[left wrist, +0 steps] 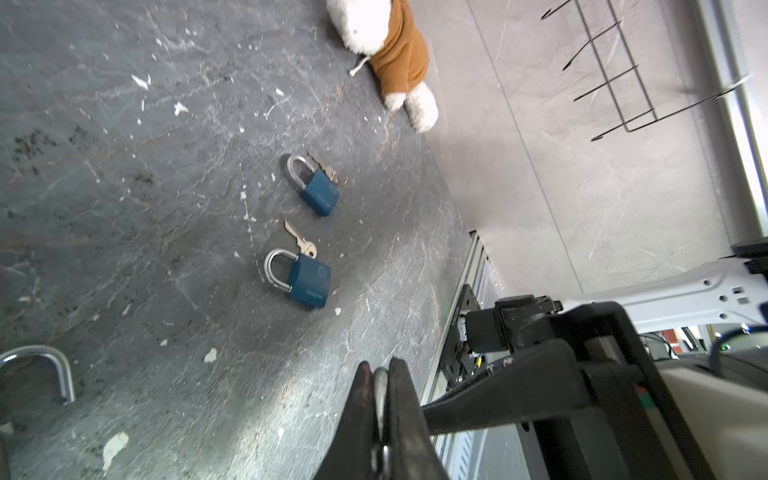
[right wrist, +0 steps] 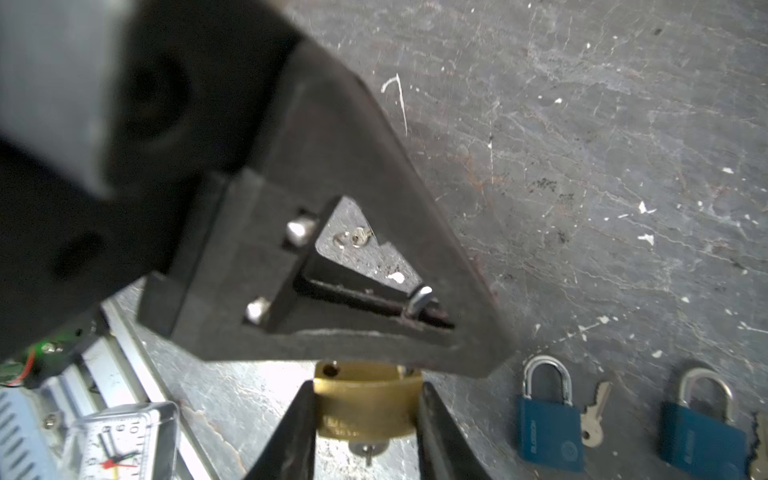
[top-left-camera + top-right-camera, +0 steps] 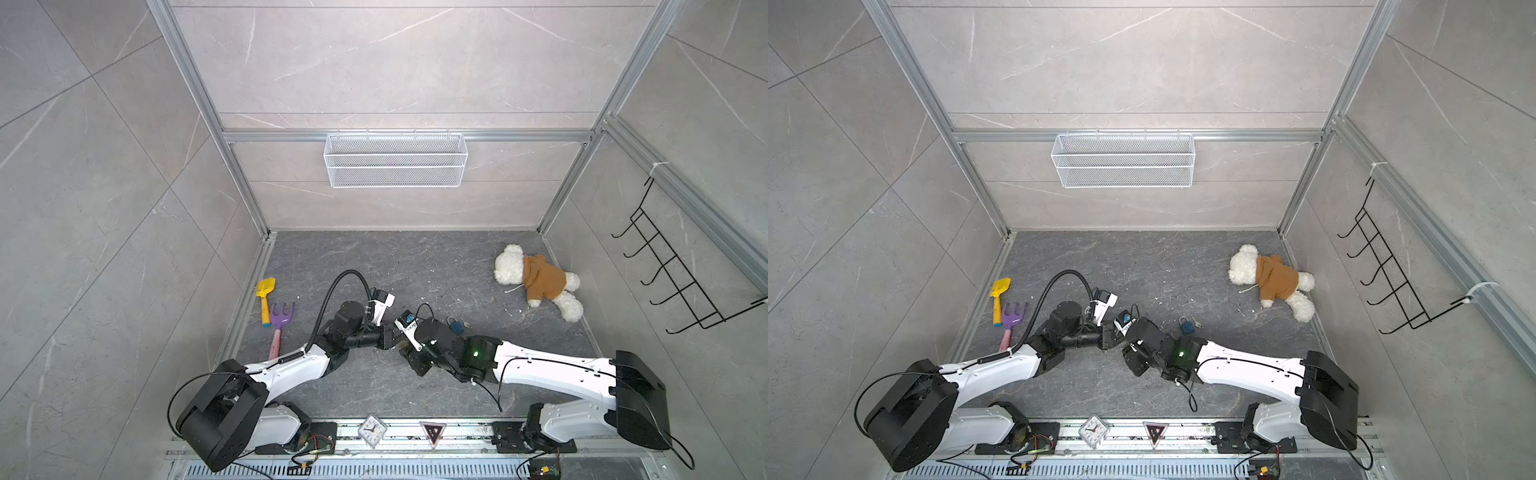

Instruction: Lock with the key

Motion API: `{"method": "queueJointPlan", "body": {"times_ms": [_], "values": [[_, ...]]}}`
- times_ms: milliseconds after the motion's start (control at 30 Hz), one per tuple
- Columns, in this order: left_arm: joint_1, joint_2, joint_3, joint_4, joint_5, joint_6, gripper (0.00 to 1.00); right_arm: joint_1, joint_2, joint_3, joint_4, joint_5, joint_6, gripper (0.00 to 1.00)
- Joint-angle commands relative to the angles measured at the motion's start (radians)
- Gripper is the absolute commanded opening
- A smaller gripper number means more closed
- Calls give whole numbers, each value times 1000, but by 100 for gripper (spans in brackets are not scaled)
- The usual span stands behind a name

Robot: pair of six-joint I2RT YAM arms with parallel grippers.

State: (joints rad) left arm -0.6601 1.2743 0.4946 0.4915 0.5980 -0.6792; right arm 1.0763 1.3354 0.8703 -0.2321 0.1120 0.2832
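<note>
Dark stone bench (image 3: pixel 457 266), scuffed. Front centre: right end effector (image 2: pixel 366 392) clasps brass padlock (image 2: pixel 365 411) by its sides. Left end effector (image 1: pixel 379 374) clenched on the padlock's silver shackle. Risk: misaligned insertion twists padlock in clasp; shackle slips. Beyond: blue padlocks (image 1: pixel 309 280) lie flat.
</note>
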Motion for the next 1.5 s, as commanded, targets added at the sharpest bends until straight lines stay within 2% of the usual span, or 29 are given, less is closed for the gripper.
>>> {"method": "queueJointPlan", "body": {"times_ms": [0,167,367,567,667,800,900,1033,1467], "values": [[3,-63,-45,105,-101,-72,0,-62,-108,-30,114,-50,52,51],[-20,-169,-142,287,-332,-258,0,-135,-250,-92,160,-118,45,56],[-102,-260,-143,278,-536,-432,0,-143,-416,-202,290,-149,-15,55],[-198,-339,-168,295,-736,-624,0,-143,-492,-331,494,-158,-82,55],[-205,-355,-188,367,-730,-712,0,-142,-502,-348,517,-216,-109,55],[-205,-406,-125,230,-681,-692,0,-143,-466,-346,581,-299,-137,53],[-205,-408,-143,312,-653,-674,0,-142,-412,-319,592,-317,-142,52],[-205,-406,-150,351,-627,-664,0,-142,-341,-292,626,-307,-127,47],[-205,-412,-137,363,-576,-645,0,-143,-254,-264,707,-301,-118,43]]}}
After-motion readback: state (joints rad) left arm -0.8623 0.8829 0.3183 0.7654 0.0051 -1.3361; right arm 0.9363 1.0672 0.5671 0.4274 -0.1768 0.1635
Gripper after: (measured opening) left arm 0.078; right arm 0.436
